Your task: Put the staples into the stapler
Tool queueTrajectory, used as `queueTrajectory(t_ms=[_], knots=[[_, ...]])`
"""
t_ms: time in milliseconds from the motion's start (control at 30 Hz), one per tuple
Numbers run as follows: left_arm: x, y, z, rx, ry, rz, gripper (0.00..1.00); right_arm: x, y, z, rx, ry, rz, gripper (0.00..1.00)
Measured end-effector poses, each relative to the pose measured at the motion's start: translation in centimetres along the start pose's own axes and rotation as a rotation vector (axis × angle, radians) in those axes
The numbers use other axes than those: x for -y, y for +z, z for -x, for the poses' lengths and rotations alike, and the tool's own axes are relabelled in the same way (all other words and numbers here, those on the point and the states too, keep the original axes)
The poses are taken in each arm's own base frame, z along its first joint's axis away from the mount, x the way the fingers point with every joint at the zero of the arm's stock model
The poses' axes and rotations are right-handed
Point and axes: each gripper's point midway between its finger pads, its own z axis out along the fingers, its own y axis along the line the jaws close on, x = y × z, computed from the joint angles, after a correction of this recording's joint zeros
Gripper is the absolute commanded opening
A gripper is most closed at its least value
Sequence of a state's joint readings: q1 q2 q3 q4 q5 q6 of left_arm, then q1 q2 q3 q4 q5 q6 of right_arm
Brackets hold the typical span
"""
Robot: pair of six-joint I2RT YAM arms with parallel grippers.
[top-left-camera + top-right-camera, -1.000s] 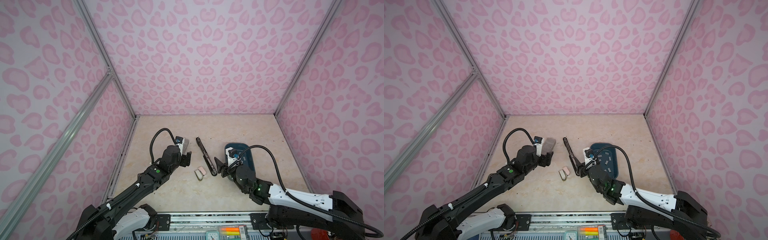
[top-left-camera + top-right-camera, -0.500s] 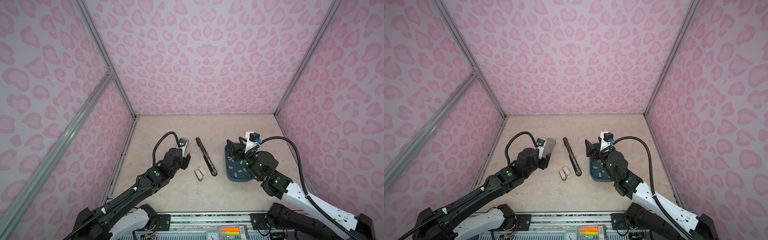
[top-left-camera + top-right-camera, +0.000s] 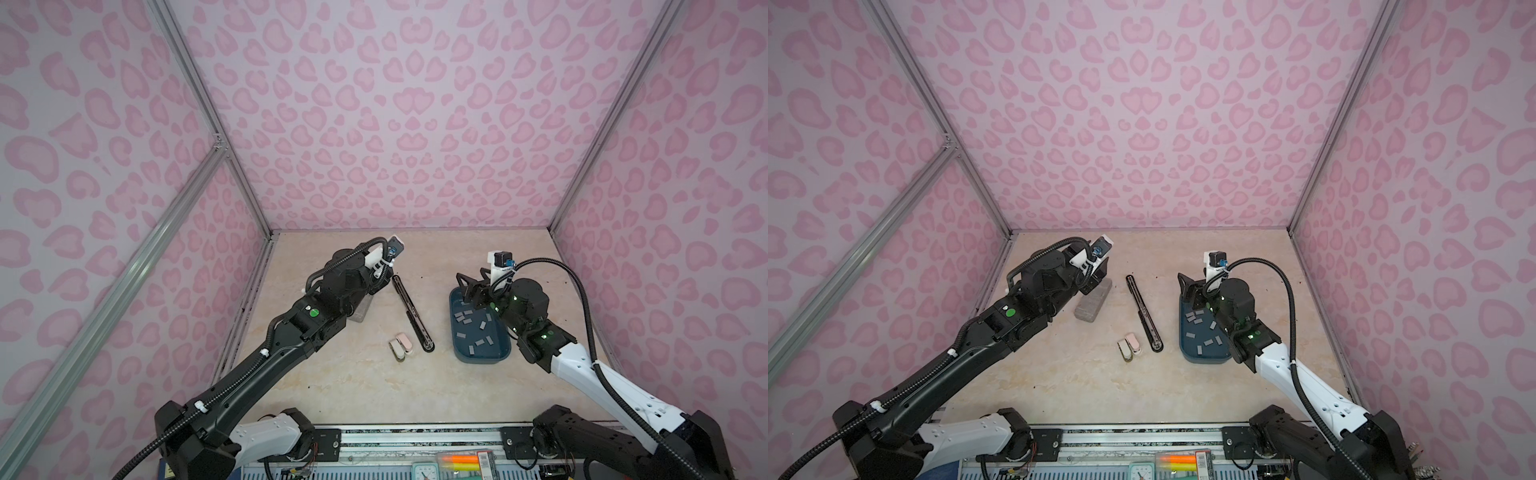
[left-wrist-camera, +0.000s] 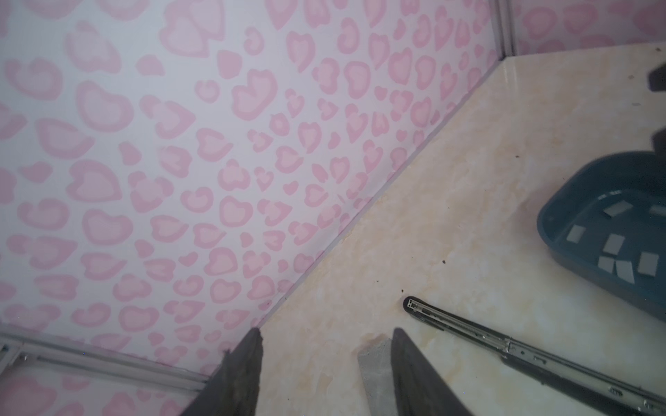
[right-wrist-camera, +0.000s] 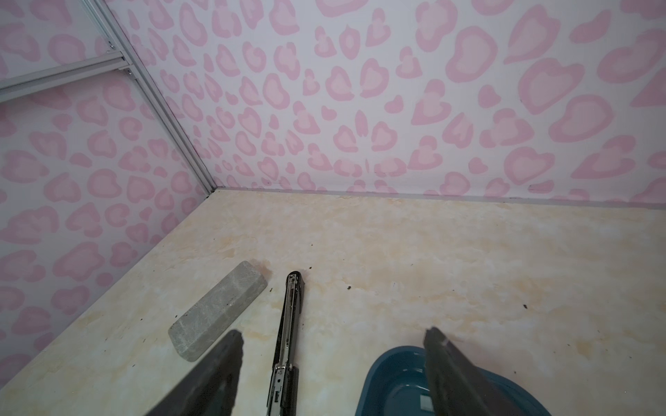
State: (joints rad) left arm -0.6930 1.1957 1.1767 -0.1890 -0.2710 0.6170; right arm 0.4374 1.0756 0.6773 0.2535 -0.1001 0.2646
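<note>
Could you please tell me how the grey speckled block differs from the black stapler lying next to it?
The block is pale grey, speckled and thick like a brick; the stapler is black, slim and clearly longer. The block is one solid piece; the stapler lies opened out, its metal channel exposed. The block sits farther left; the stapler lies nearer the blue tray. Both lie flat on the table, at an angle to each other.

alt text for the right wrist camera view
Open right gripper above a beige marbled table, its dark fingers framing a long black stapler opened flat. A grey speckled block lies beside it; one finger overlaps a blue plastic tray.
</note>
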Motion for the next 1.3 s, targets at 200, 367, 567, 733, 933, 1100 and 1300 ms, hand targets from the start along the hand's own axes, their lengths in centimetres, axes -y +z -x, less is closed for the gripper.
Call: queueTrajectory(t_ms=[200, 367, 567, 733, 933, 1100, 1300], knots=[[7.2, 1.0, -4.5, -0.122, 0.314, -0.334, 0.54, 2.3, 0.4, -0.6, -0.036, 0.008, -0.019, 0.84], [13.3, 0.1, -10.0, -0.235, 0.451, -0.587, 0.54, 2.6, -0.1, -0.4, -0.04, -0.008, -0.025, 0.85], [18.9, 0.6, -10.8, -0.256, 0.546, -0.768, 0.43, 2.8, -0.9, -0.1, -0.033, -0.01, -0.025, 0.85], [22.5, 2.6, -10.5, -0.282, 0.634, -0.834, 0.42, 3.1, -1.9, 0.1, -0.022, -0.009, -0.033, 0.86], [25.1, 3.7, -11.8, -0.349, 0.723, -0.9, 0.42, 3.9, -2.2, 0.0, -0.018, -0.007, -0.051, 0.87], [24.9, 3.6, -12.3, -0.379, 0.756, -0.91, 0.46, 4.0, -1.6, -0.6, -0.046, -0.002, -0.047, 0.87], [25.6, 3.0, -13.9, -0.424, 0.78, -0.97, 0.46, 4.0, -1.3, -0.8, -0.057, 0.002, -0.035, 0.87]])
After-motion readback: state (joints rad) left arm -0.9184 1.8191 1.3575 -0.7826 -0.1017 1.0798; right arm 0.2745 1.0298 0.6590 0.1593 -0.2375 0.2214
